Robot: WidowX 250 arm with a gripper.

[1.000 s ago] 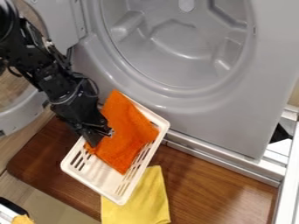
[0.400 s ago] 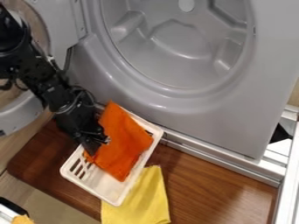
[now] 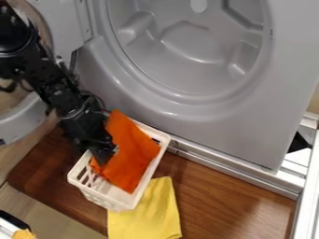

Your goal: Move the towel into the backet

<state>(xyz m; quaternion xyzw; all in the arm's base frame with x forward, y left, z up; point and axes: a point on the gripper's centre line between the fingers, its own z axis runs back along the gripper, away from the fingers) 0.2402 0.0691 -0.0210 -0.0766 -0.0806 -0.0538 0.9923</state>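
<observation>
Yellow cloth [image 3: 149,215] ptly hidden by basket [image 3: 118,201] (prob. touching).

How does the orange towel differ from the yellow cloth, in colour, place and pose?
The orange towel is bright orange, while the yellow cloth is pale yellow. The orange towel lies inside the white basket; the yellow cloth lies on the wooden board, partly beneath the basket. Both are fabric pieces.
</observation>
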